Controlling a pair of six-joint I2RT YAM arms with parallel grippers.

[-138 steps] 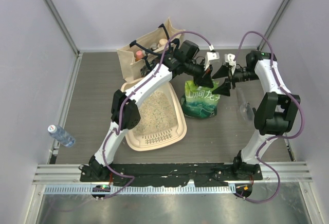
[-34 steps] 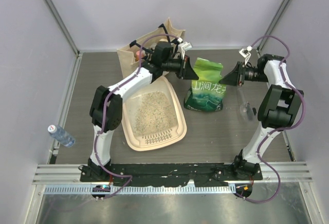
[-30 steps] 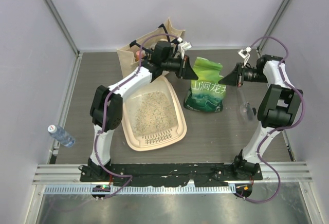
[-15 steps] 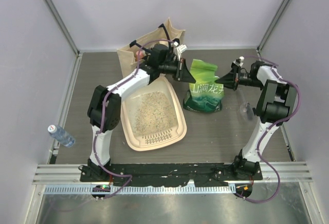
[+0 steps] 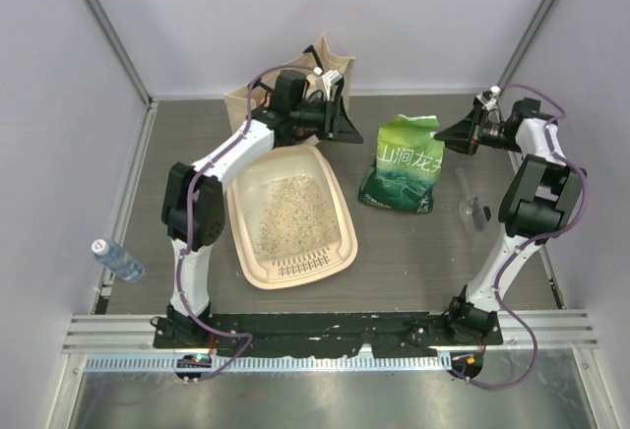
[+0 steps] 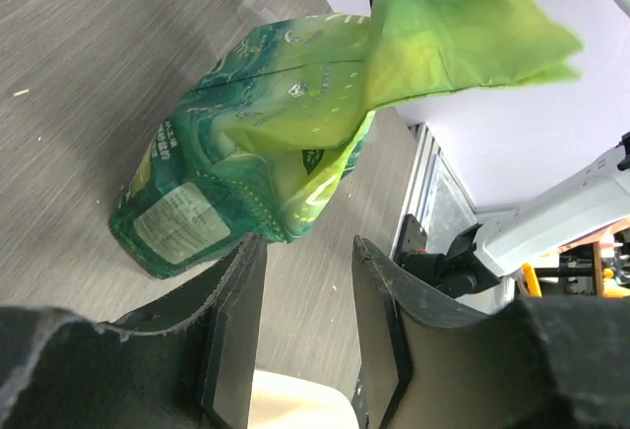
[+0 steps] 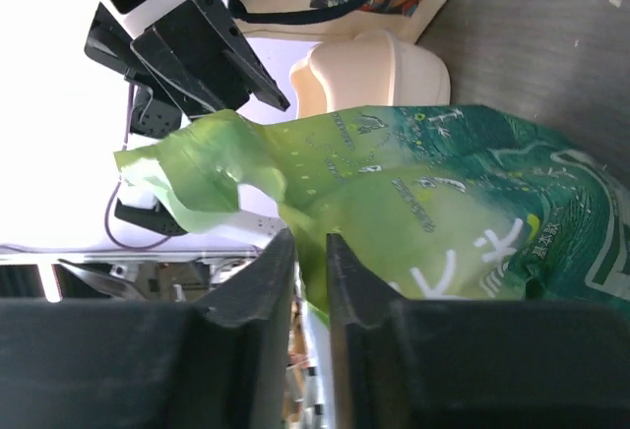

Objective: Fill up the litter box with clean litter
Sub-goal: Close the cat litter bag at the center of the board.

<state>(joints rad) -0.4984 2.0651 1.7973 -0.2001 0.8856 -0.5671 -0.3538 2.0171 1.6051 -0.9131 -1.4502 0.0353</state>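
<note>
The cream litter box (image 5: pixel 305 152) lies left of centre, with clean litter (image 5: pixel 285 214) spread over its floor. Right of it a green bag (image 5: pixel 404 165) stands upright by itself, its top crumpled. My left gripper (image 5: pixel 346 126) hovers over the box's far end, open, empty and apart from the bag (image 6: pixel 266 144). The table shows between its fingertips (image 6: pixel 308 252), and a box corner (image 6: pixel 295 404) lies below. My right gripper (image 5: pixel 441 136) sits at the bag's upper right edge. Its jaws (image 7: pixel 307 242) are narrowly parted, with a fold of the bag (image 7: pixel 463 213) showing in the gap.
A beige canvas tote (image 5: pixel 251 104) with dark handles stands at the back, behind the box. A water bottle (image 5: pixel 118 260) lies at the far left edge. A clear bottle (image 5: pixel 472 208) lies on the table near the right arm. Walls close in three sides.
Both grippers were shut on the bag's top. The left one has opened and pulled back left, the right one has parted its jaws and drawn right. The bag shifted right and stands alone.
</note>
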